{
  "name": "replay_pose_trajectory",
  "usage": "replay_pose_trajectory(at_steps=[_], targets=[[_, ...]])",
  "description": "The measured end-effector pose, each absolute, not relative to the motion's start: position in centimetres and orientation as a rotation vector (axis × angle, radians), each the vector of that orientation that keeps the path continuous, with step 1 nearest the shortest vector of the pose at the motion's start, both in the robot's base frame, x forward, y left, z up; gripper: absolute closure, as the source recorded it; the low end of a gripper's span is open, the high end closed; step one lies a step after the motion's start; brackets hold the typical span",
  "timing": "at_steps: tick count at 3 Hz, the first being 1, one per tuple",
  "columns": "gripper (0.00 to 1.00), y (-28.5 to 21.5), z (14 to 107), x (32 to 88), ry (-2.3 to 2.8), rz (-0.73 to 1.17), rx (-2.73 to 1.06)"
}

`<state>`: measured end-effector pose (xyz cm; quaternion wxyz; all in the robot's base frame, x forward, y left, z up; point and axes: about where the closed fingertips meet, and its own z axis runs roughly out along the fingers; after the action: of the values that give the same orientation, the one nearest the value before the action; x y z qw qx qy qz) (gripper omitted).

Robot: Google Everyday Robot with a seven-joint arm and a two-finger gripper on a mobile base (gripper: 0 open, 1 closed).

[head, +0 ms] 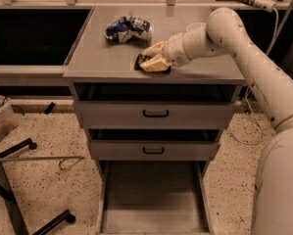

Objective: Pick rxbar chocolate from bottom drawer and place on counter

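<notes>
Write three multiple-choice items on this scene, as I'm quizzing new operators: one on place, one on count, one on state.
1. Where is the gripper? A on the floor; B over the counter, at the rxbar chocolate; C against the back wall.
2. How many drawers with black handles? A two; B one; C four.
3. The bottom drawer is: A shut; B removed; C pulled open.
Key: 1 B, it sits near the blue-and-white bag; 2 A, two handles show; 3 C, its bare floor shows.

Smooth white tubular robot arm, rounded at its joints, speckled with faint small dots. Narrows to a segmented white wrist, ends in a cream-yellow gripper low over the broad grey metal counter.
</notes>
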<state>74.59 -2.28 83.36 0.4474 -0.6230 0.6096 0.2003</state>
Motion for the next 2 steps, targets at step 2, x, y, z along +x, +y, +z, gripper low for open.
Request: replay_pose_trajectory(at_steps=[2], targets=[[0.00,-2.27,83.36,74.59,1.509,0.496,-1.542]])
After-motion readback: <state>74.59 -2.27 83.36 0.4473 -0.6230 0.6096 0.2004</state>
